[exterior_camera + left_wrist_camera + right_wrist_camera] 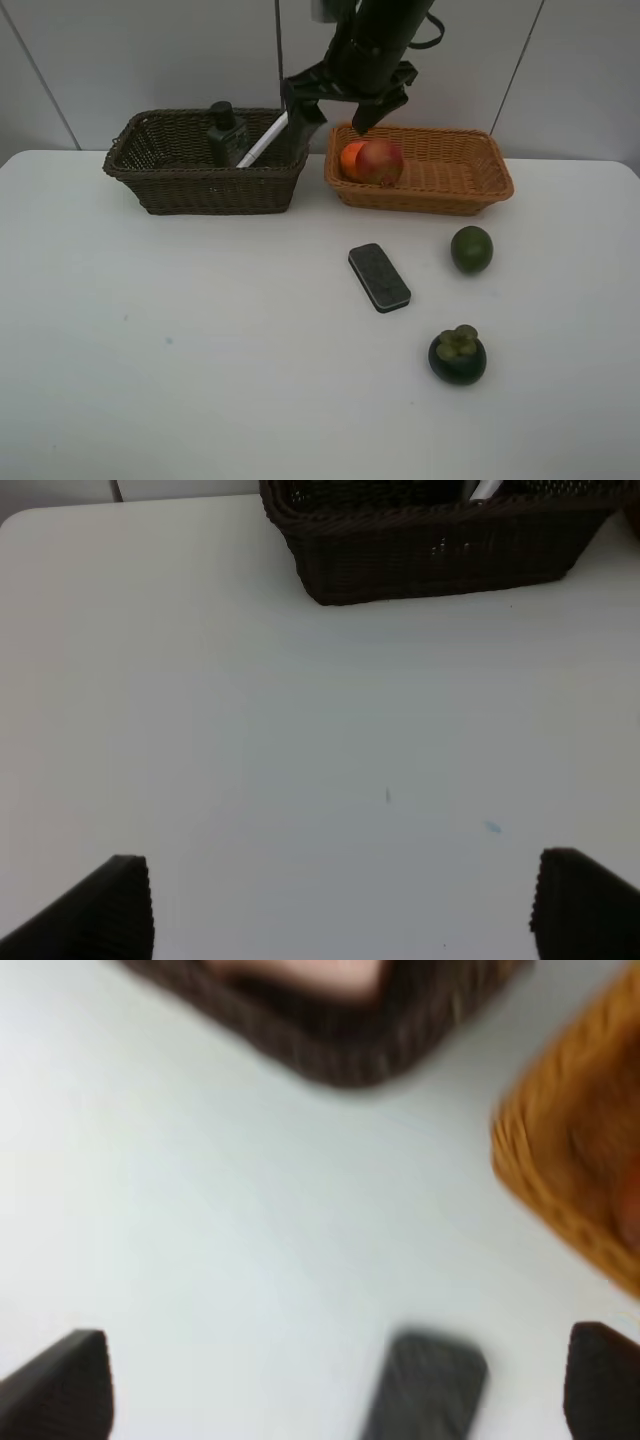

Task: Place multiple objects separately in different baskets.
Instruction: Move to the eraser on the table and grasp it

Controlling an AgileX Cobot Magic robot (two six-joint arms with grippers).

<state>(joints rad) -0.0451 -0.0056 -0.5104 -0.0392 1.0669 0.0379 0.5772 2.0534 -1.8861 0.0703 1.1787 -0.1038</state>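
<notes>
The dark brown basket (200, 190) holds a dark green pump bottle (228, 132) and a white marker (262, 140). In the blurred right wrist view something pink (300, 972) lies in the dark basket (340, 1035). An orange (351, 157) and a pomegranate (381, 163) sit at the left end of the orange-tan basket (430, 200). On the table lie a grey-black eraser (379, 277), a lime (471, 249) and a mangosteen (457, 356). My right gripper (338, 112) hangs open and empty above the gap between the baskets. My left gripper (345, 910) is open over bare table.
The white table (150, 350) runs wide in front of the baskets, which stand at its back edge near the wall. The left wrist view shows the dark basket's wall (430, 560). The right wrist view shows the eraser (425, 1380) and the orange basket's rim (570, 1160).
</notes>
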